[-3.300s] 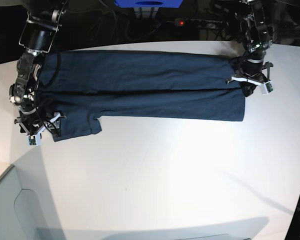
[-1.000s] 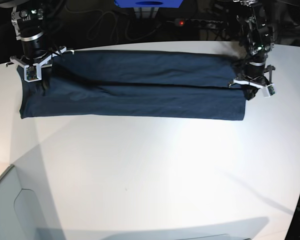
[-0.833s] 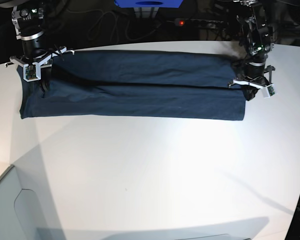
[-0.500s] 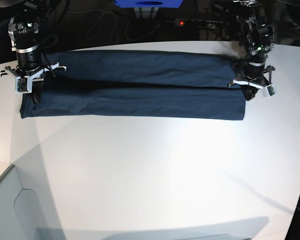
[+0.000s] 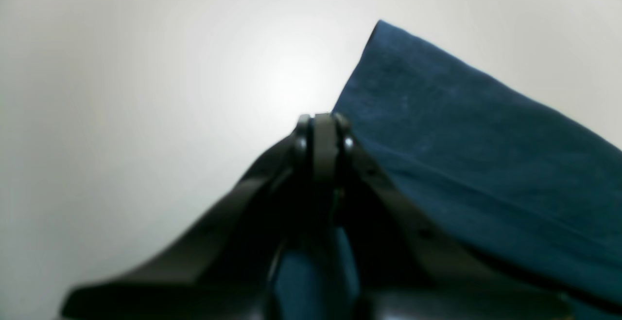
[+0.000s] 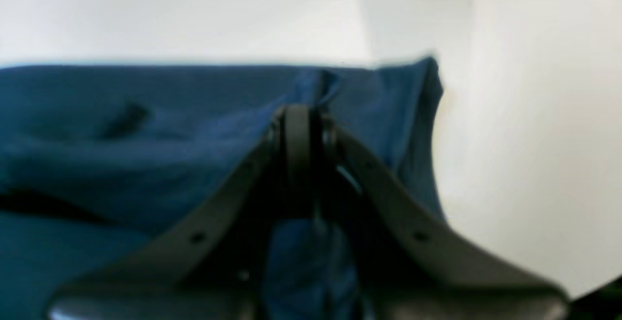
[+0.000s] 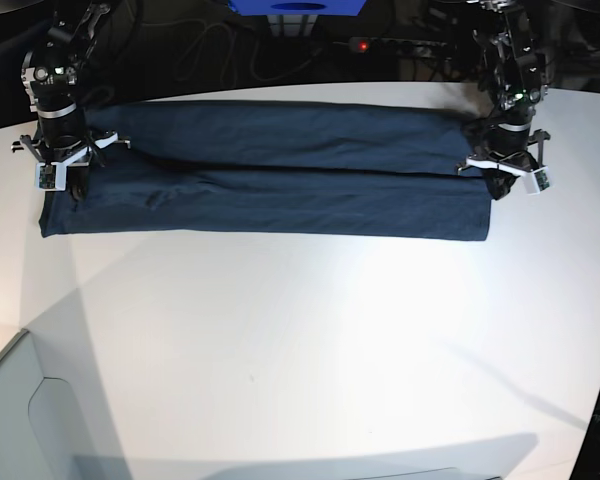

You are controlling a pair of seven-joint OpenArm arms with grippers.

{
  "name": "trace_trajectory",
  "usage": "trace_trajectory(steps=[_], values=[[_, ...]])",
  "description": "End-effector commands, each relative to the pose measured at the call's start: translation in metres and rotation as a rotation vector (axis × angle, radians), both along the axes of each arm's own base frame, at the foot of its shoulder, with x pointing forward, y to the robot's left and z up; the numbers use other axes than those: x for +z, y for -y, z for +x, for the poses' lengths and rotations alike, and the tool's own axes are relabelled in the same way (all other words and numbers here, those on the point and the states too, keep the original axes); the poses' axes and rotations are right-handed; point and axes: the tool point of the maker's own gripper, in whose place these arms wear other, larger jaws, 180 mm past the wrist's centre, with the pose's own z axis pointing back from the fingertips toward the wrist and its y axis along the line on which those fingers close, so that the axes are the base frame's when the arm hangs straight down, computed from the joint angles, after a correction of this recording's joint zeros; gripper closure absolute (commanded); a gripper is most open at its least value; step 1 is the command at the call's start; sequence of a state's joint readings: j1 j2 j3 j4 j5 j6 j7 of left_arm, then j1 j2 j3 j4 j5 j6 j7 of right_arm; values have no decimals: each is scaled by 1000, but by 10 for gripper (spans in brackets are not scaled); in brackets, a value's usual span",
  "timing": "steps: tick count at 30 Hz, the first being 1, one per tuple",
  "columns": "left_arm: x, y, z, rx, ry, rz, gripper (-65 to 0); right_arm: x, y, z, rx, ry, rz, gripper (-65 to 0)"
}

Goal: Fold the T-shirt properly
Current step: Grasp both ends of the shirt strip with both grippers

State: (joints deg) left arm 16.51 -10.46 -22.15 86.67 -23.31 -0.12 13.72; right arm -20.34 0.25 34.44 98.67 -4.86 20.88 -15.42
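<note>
The dark navy T-shirt (image 7: 270,175) lies as a long folded band across the far part of the white table (image 7: 300,350), with a lengthwise crease down its middle. At the band's right end, my left gripper (image 7: 500,185) is shut on the T-shirt's edge. The left wrist view shows its fingertips (image 5: 320,135) pressed together, the T-shirt (image 5: 486,164) spreading to the right and blue cloth between the fingers. My right gripper (image 7: 65,182) stands at the band's left end, shut on the T-shirt. In the right wrist view the T-shirt (image 6: 121,140) bunches at the closed gripper (image 6: 299,125).
A blue box (image 7: 296,6), a power strip with a red light (image 7: 360,45) and cables lie behind the table's far edge. A grey panel (image 7: 40,420) sits at the front left corner. The table's right edge runs close to my left arm.
My right gripper has closed on the cloth at the band's left end and moved up. My left arm has stayed in place.
</note>
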Motion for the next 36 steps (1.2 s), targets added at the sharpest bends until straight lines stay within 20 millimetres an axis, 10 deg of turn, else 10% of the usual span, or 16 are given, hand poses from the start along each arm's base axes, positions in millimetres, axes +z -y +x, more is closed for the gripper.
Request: trace_trajectory(steps=[1, 5, 16, 22, 36], values=[[13, -5, 6, 0, 44, 24, 0, 9, 5, 4, 4, 38, -10, -6], [13, -4, 6, -1, 44, 21, 0, 2, 11, 7, 2, 24, -7, -40], [13, -5, 6, 1, 45, 21, 0, 26, 10, 9, 22, 68, -51, -382], [16, -4, 7, -2, 48, 21, -55, 52, -14, 2, 54, 119, -64, -386], [25, 2, -1, -14, 58, 29, -180, -30, -22, -9, 59, -61, 60, -386]])
